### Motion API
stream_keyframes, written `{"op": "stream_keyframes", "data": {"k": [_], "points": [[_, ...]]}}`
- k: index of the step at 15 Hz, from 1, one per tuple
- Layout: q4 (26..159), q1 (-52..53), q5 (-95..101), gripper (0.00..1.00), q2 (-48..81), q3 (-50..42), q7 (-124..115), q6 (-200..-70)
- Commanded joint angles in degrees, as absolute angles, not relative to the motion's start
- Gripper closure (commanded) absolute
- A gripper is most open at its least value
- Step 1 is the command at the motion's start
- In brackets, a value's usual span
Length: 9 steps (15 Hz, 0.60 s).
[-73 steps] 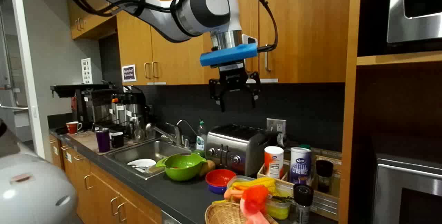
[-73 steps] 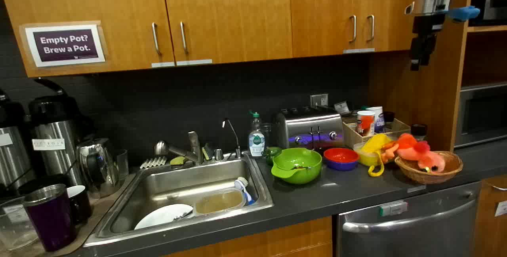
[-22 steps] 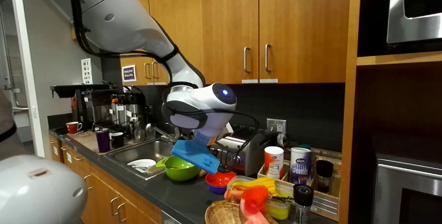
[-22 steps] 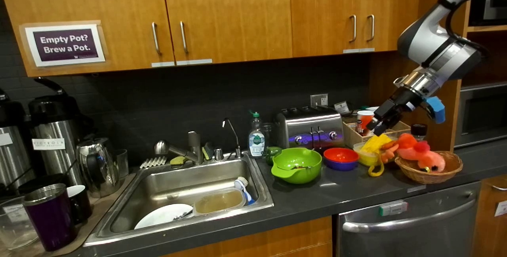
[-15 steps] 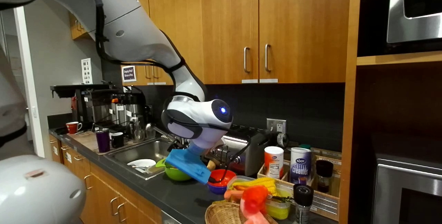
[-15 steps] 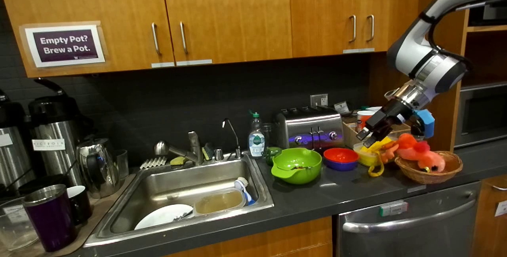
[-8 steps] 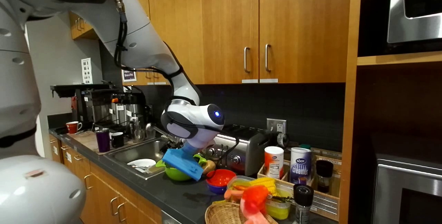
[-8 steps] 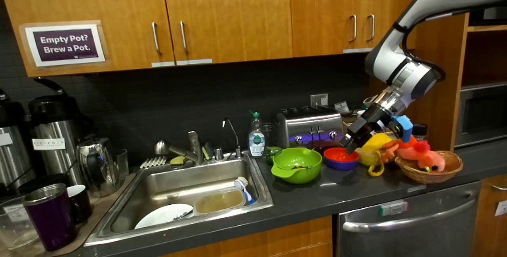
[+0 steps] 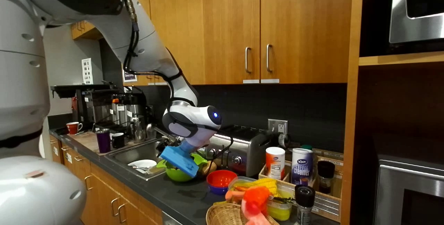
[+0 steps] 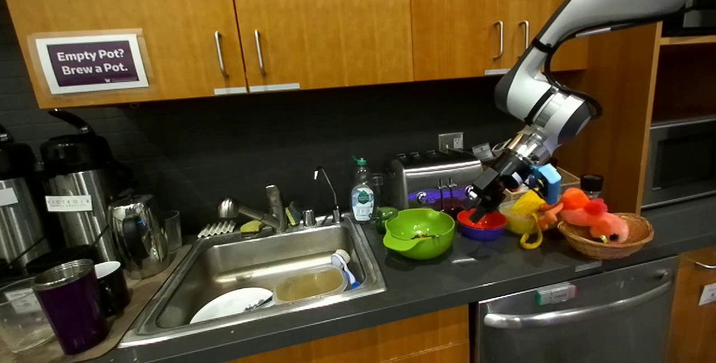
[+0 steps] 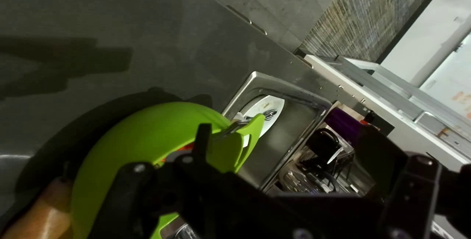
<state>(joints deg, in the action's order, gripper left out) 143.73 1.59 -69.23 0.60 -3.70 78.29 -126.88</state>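
My gripper (image 10: 474, 206) hangs tilted with its fingers spread wide and nothing between them, near the green mixing bowl (image 10: 415, 248), which stands on the worktop (image 10: 514, 273) just beside the sink (image 10: 367, 257), set back from the worktop's front edge. In the wrist view one finger overlaps the bowl's rim and I can't judge the height gap, so a blind descent could clip it. A sideways shove could slide the bowl, handle first, over the sink's edge and spill its contents. With the fingers so far apart, I could also bump the red bowl (image 9: 222, 180) nested in the blue bowl (image 9: 218, 190), and the cable loop (image 9: 232, 141) might snag the toaster (image 9: 244, 147).
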Motion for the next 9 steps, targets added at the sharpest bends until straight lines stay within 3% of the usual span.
{"op": "stream_keyframes", "data": {"k": [1,9], "points": [[142.75,0.23,-69.46,0.00,1.45,-2.97,75.04,-124.33],[141.78,-0.29,-72.19,0.00,3.29,-2.89,71.99,-118.69]]}}
